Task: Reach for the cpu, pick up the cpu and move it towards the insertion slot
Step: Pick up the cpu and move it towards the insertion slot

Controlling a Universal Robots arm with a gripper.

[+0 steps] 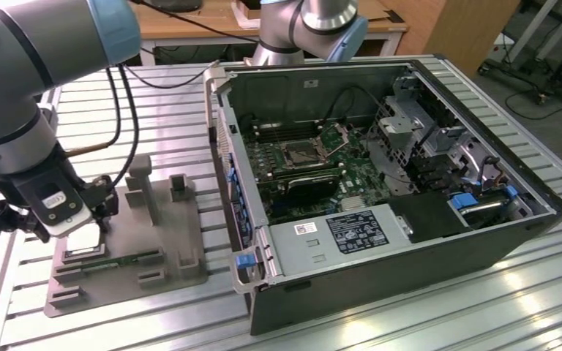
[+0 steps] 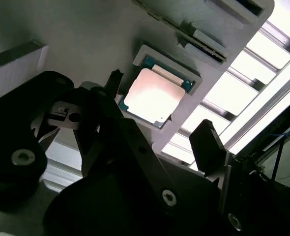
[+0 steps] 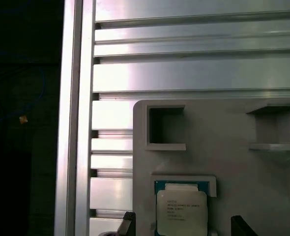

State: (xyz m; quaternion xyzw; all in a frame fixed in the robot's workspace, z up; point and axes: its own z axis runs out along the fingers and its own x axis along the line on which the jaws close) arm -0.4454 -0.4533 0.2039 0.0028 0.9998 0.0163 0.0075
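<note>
The cpu (image 2: 154, 96), a pale silver square chip with a green rim, lies flat in a square recess of the grey tray (image 2: 86, 34). In the first wrist view the cpu (image 3: 181, 211) shows its printed top. My gripper (image 2: 159, 105) is open just above it, one dark fingertip (image 2: 114, 81) on each side and apart from the chip. In the exterior view the gripper (image 1: 88, 230) hangs over the cpu (image 1: 79, 254) at the tray's left edge. The insertion slot (image 1: 301, 152) sits on the green motherboard inside the open computer case, its metal frame raised.
The grey tray (image 1: 164, 241) has upright posts (image 1: 140, 175) and a green memory stick (image 1: 125, 259) beside the cpu. The open computer case (image 1: 388, 190) stands at the exterior view's right on a ribbed metal table (image 1: 164, 110). Cables (image 1: 129, 124) hang from the arm.
</note>
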